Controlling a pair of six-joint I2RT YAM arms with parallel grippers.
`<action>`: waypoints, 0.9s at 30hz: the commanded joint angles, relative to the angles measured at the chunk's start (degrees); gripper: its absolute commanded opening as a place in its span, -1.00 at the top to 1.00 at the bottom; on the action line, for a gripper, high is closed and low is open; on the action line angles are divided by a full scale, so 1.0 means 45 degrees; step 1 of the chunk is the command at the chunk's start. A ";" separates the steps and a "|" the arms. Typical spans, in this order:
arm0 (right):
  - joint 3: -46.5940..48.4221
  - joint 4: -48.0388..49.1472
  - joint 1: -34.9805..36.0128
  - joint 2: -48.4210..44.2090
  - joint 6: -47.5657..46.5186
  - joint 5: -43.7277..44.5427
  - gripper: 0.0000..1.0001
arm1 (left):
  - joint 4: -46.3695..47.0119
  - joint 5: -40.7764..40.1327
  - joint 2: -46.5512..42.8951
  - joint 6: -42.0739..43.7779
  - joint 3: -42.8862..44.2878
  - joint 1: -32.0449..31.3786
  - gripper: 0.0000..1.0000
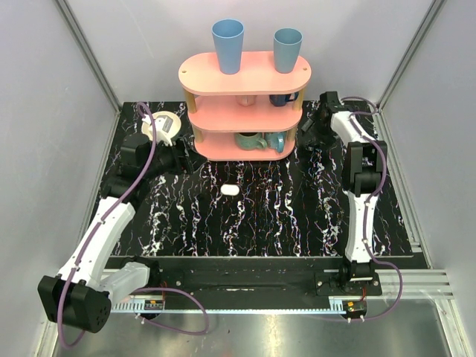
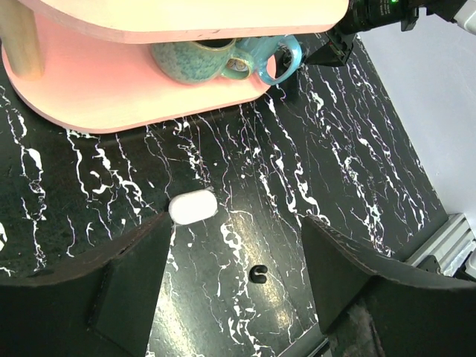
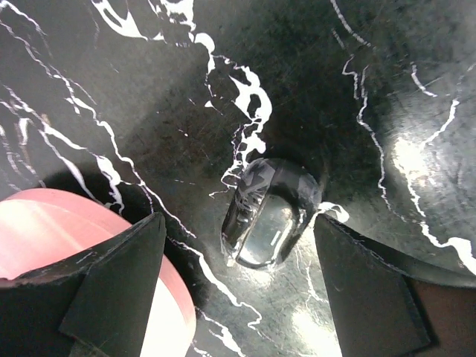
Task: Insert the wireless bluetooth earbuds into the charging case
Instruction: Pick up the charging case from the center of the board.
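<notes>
- I saw the charging case (image 1: 230,190): smooth white pill, flat on the marbled table (image 1: 297,216), 6 o'clock from the pink shelf (image 1: 245,115).
- Left gripper (image 2: 234,223) jaws stood apart, empty, case at 4 o'clock.
- Right gripper (image 3: 238,223) jaws were apart, straddling a clear glossy piece (image 3: 271,212).

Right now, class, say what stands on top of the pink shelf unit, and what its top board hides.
Two blue cups stand upright on the pink shelf unit. Below, teal mugs show on the bottom shelf; the middle shelf's items are mostly covered.
</notes>
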 commanded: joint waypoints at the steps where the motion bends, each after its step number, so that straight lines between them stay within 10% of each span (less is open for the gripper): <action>1: 0.0947 -0.0728 0.0206 0.0536 0.0216 0.1030 -0.74 | 0.0509 -0.0573 -0.0095 -0.0101 -0.0084 0.0041 -0.50; 27: 0.0189 -0.0319 0.0206 0.1045 0.0315 0.1930 -0.23 | 0.0626 -0.0632 -0.0173 -0.0100 -0.0299 0.0041 -0.50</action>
